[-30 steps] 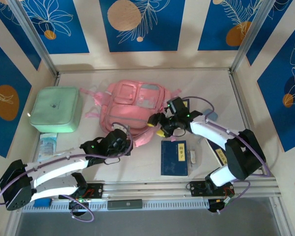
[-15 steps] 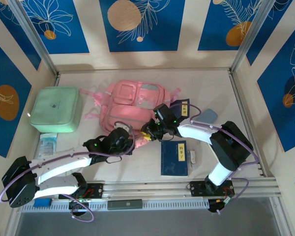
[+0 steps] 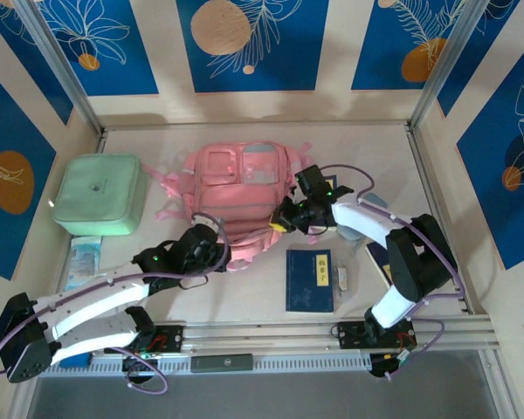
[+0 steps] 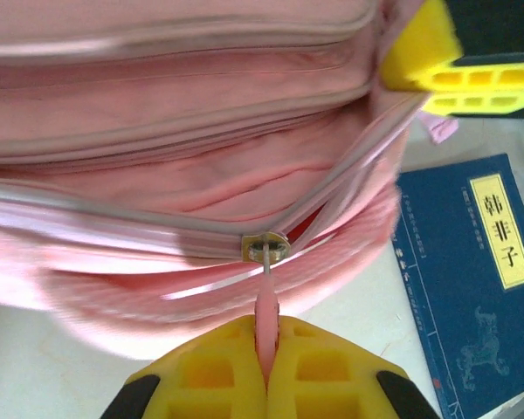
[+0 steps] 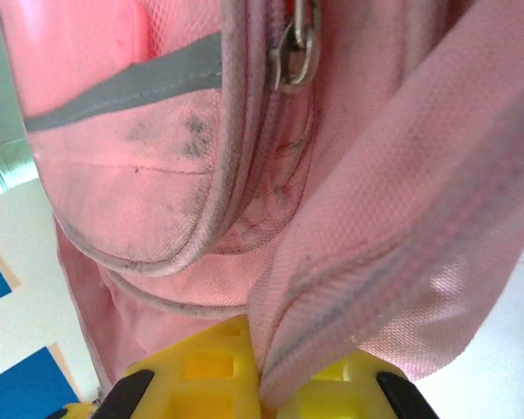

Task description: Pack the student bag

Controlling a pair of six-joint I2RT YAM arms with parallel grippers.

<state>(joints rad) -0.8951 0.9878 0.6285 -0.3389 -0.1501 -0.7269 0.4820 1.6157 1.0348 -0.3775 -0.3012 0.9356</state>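
Right wrist: right fingers [image 5: 201, 375], open earlier, pinch student bag [image 5: 157, 131] (edge, seemingly).

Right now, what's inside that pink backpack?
Through the part-open zipper of the pink backpack you can see pink lining and a red sliver. Anything deeper is hidden by the fabric. The left fingers pinch the zipper pull.
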